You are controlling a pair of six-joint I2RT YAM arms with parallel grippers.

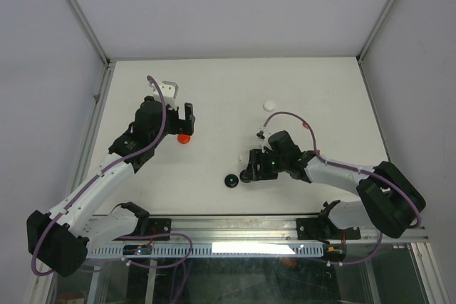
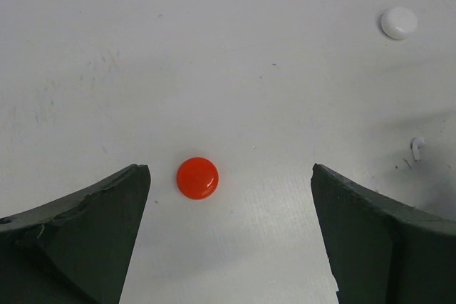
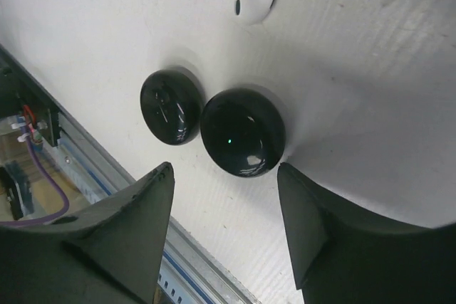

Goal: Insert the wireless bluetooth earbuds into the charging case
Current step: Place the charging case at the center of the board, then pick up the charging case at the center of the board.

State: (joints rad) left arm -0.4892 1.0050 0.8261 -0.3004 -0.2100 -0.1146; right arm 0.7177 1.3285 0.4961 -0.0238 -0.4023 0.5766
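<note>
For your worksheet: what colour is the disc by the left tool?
The disc is red, clearest in left wrist view.

My left arm stretches from the lower left toward the upper left of the overhead frame, and my left gripper has its jaws spread wide. My right arm bends in from the lower right toward the centre, my right gripper likewise parted.
</note>
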